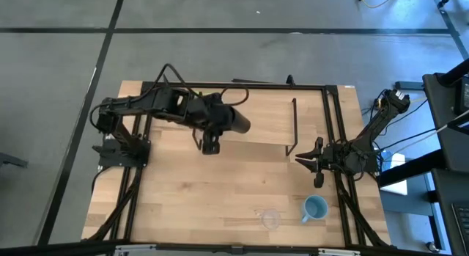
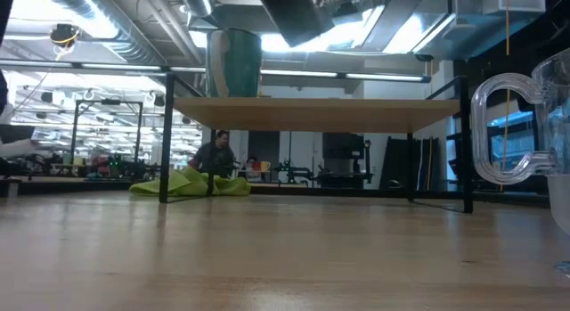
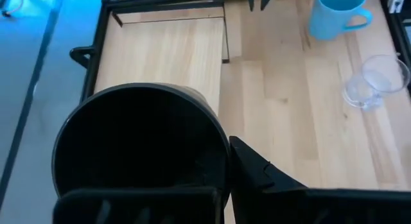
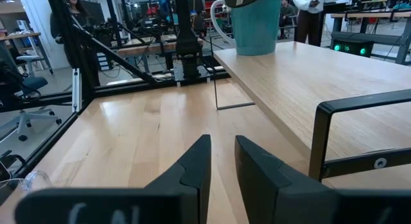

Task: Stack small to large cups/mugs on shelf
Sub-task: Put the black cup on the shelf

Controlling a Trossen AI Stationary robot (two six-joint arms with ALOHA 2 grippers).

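One cup's in play right now: the left gripper (image 1: 211, 144) is clamped on the black cup (image 1: 236, 122) lying on its side over the shelf (image 1: 267, 124), mouth needing to tip upright.

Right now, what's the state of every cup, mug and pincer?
black cup: tilted, in the air over the shelf
left pincer: shut on the black cup's wall
mug on the shelf: upright, under the black cup
light blue mug: upright on the table, free
clear cup: upright on the table, empty
right pincer: open, empty
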